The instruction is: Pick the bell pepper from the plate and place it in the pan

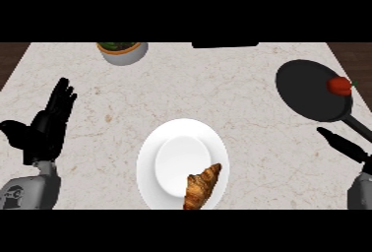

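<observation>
— Where is the bell pepper?
— In the black pan, near its right rim. The white plate holds only a croissant.
— The hands?
— Left hand rests open, fingers up; right hand has straight fingers, holding nothing.
— Any writing?
— None readable.

Our two arms: grey forearms, black hands.
Left hand at eight o'clock and right hand at four o'clock share slim dark fingers.
</observation>
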